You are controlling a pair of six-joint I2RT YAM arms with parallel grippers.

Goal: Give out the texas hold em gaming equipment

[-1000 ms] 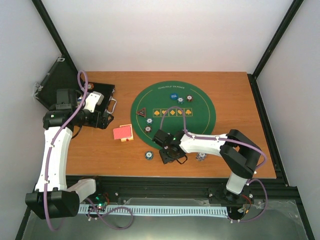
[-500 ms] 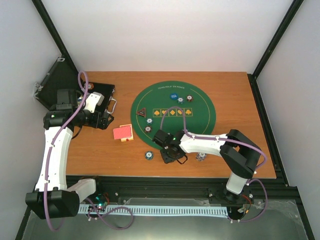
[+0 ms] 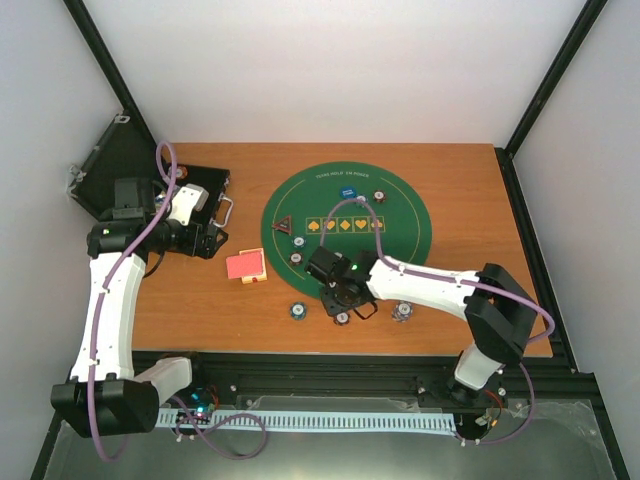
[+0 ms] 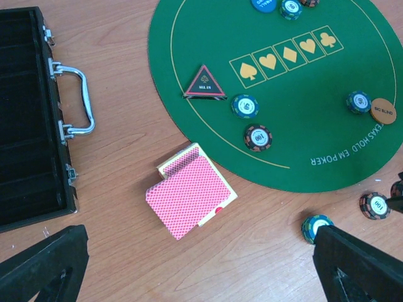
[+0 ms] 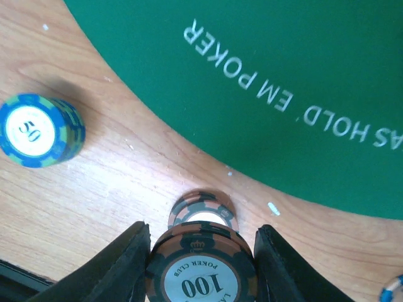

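Partway through: right end effector (image 5: pixel 203 255) is clamped on a brown 100 chip (image 5: pixel 201 280), hovering over bare surface (image 5: pixel 94 207) just outside the rim of the green mat (image 5: pixel 283 63). A second 100 chip (image 5: pixel 201 212) lies on the wood just ahead of its fingertips, and a blue 50 chip (image 5: pixel 39 130) sits well off to one side.

The left end effector (image 4: pixel 201 267) is spread wide and holds nothing. The card deck (image 4: pixel 189 196) is straight ahead of it, off the mat, with the black case (image 4: pixel 28 126) to the side.

Already on the mat:
- triangular marker (image 4: pixel 204 83)
- blue button (image 4: pixel 264 5)
- orange button (image 4: pixel 383 111)
- a few chips (image 4: pixel 244 106)

Left, by my read:
- place the held chip
- sort the loose chips lying beside the mat
- deal the cards, which lie askew on top of their box

Roughly half done
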